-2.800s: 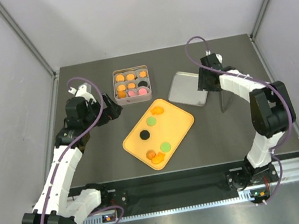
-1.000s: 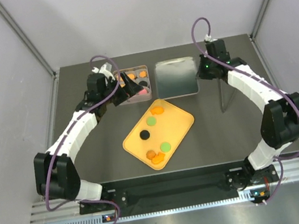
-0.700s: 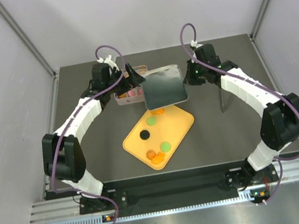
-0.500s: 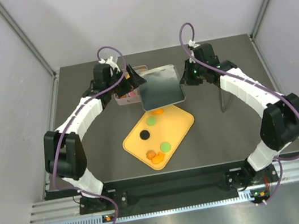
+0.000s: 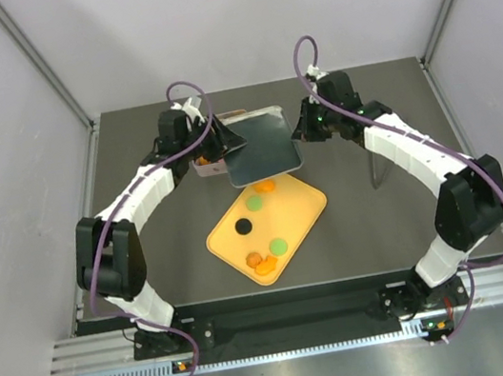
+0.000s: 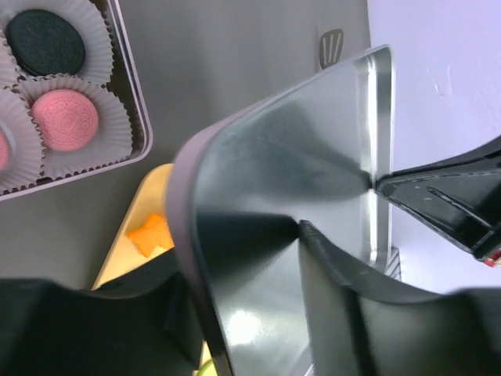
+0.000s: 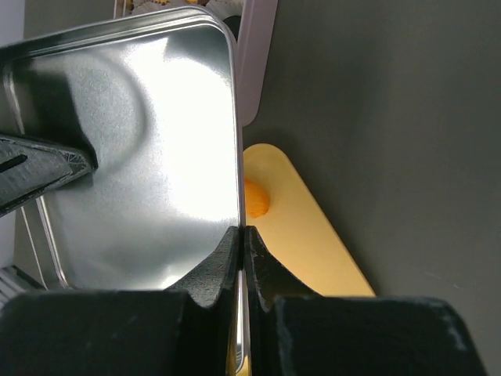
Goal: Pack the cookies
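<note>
Top external: one steel lid (image 5: 259, 148), held at both ends; one yellow tray (image 5: 304, 200) carries flat round cookies (image 5: 254, 203) (one black, two green, several orange). Left wrist: left jaws straddle the lid's rim, grip unclear; one tin (image 6: 139, 117) shows one black and one whole pink cookie. Right wrist: right jaws pinch the lid's edge.

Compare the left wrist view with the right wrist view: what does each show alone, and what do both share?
Left wrist only: a pink cookie in its paper cup. Right wrist only: a head-on view of the right gripper, jaws shut on the rim of the metal lid. Both: that lid, the yellow tray, an orange cookie on it.
</note>
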{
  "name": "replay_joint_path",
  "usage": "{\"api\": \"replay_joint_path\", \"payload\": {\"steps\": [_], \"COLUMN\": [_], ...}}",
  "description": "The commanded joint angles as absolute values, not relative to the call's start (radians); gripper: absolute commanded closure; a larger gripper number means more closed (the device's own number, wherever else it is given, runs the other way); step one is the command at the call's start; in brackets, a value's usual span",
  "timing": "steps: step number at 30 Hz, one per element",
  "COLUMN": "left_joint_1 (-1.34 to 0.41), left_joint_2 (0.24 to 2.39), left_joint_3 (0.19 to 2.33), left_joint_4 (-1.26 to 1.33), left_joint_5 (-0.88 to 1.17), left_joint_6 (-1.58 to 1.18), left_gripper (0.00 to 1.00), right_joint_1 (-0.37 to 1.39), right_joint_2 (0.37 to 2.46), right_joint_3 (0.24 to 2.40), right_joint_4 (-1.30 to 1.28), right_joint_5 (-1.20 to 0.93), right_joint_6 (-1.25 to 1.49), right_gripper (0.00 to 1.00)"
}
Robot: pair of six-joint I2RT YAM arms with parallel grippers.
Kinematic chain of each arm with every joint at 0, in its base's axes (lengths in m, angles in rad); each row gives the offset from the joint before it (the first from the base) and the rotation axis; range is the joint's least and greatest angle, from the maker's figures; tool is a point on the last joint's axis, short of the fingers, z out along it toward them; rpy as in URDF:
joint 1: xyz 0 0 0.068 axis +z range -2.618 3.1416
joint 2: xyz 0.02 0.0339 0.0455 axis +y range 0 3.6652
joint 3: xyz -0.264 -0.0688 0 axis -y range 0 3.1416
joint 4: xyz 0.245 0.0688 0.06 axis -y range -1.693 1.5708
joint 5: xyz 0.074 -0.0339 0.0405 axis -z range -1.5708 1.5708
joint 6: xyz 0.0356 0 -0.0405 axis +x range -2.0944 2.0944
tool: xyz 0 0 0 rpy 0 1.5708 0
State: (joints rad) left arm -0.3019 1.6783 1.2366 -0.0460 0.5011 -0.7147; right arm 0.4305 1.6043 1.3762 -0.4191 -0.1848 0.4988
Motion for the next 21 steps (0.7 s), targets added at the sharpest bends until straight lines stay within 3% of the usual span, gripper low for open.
{"api": "replay_joint_path", "payload": {"steps": [1,3,4,5,6,7,9,11,12,15,19,21], "left_joint_1": [-0.299,-0.298,-0.298,-0.298,-0.298,-0.298,-0.298,-0.298,-0.298,-0.290,-0.270,-0.265], "left_joint_2": [1.643,1.641,1.641,1.641,1.641,1.643,1.641,1.644,1.646,1.643,1.643,1.646], "left_joint_3": [1.233,1.235,1.233,1.235,1.236,1.238,1.241,1.255,1.262,1.293,1.321,1.336], "left_joint_4": [0.029,0.029,0.028,0.026,0.023,0.021,0.021,0.003,-0.024,-0.101,-0.158,-0.173], "left_joint_5": [0.554,0.558,0.563,0.564,0.569,0.572,0.574,0.574,0.566,0.531,0.529,0.544], "left_joint_6": [-0.732,-0.733,-0.732,-0.735,-0.736,-0.739,-0.755,-0.765,-0.765,-0.762,-0.788,-0.814], "left_gripper": [0.52,0.68,0.82,0.82,0.95,1.00,1.00,1.00,1.00,1.00,1.00,1.00], "right_joint_1": [0.445,0.449,0.454,0.456,0.457,0.459,0.462,0.465,0.463,0.483,0.619,0.698], "right_joint_2": [1.611,1.615,1.615,1.615,1.614,1.615,1.611,1.595,1.583,1.496,1.356,1.292], "right_joint_3": [1.430,1.434,1.434,1.433,1.431,1.430,1.425,1.416,1.408,1.355,1.238,1.163], "right_joint_4": [-0.345,-0.345,-0.345,-0.344,-0.345,-0.344,-0.345,-0.347,-0.347,-0.316,-0.206,-0.134], "right_joint_5": [-0.190,-0.186,-0.178,-0.173,-0.164,-0.161,-0.150,-0.121,-0.079,-0.003,0.113,0.173], "right_joint_6": [0.505,0.492,0.486,0.482,0.477,0.471,0.457,0.425,0.411,0.319,0.102,0.022], "right_gripper": [1.00,1.00,1.00,1.00,0.99,0.98,0.94,0.79,0.61,0.39,0.24,0.21]}}
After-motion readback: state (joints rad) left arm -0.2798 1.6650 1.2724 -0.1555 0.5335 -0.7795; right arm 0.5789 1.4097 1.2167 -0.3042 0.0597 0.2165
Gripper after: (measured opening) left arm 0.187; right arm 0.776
